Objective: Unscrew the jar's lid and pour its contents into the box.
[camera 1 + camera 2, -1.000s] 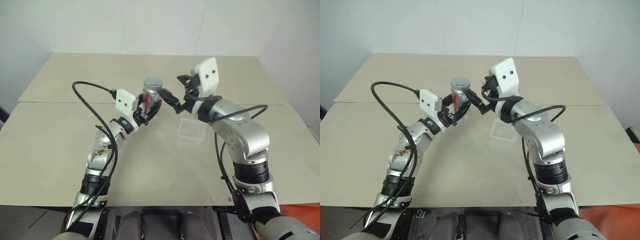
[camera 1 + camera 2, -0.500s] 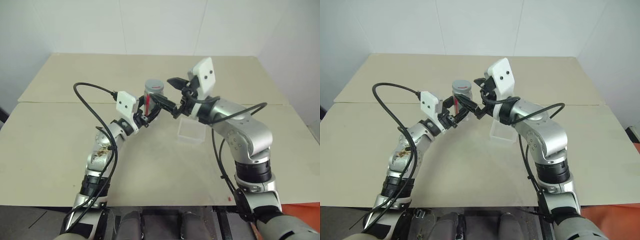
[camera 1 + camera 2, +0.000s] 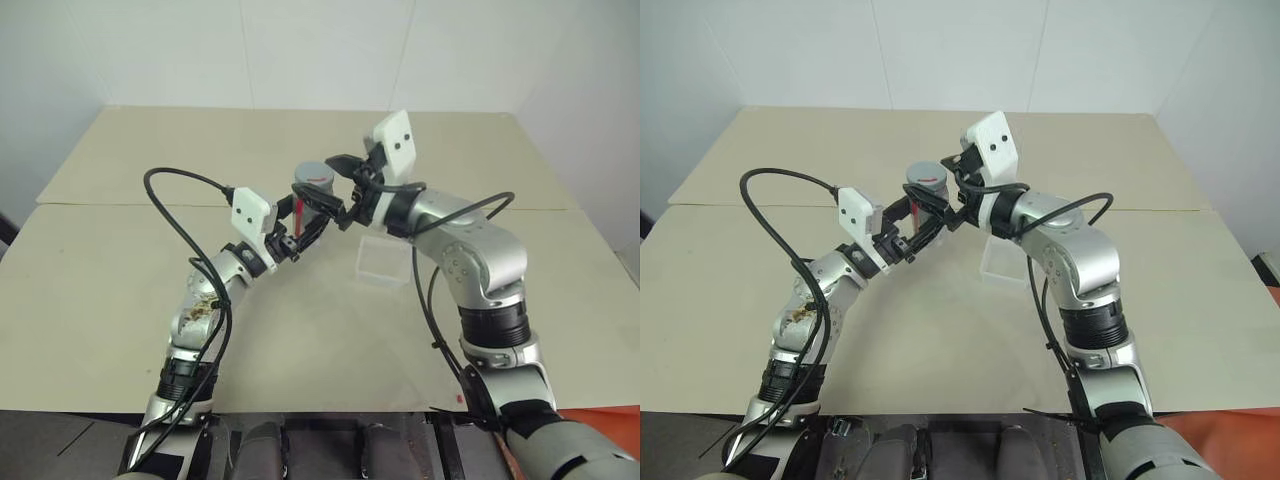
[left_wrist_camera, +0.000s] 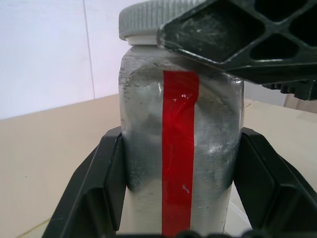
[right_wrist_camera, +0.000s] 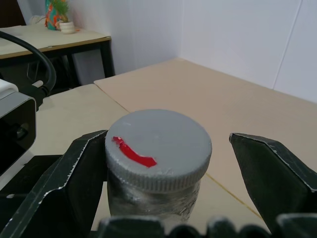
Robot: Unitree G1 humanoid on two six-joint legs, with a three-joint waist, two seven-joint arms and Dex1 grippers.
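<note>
— Where's the jar [image 4: 178, 148]?

— I've got it upright above the table [image 3: 120, 290], my left claw [image 3: 303, 226] clamped on its body, red stripe facing the wrist.

— And the other claw?

— My right claw [image 5: 163, 153] is spread apart around the lid [image 5: 158, 148], one finger [image 5: 74, 168] touching its rim. The box [image 3: 385, 260] sits on the table just beside.

Open table [image 3: 120, 280] all round; box [image 3: 384, 262] alone standing low just beside the right arm. Jar [image 3: 309, 200] held aloft, clamped at its sides by left gripper [image 3: 301, 226]; right gripper [image 3: 335, 187] spread wide about lid [image 5: 158, 146], one finger touching, gap at the other.
</note>
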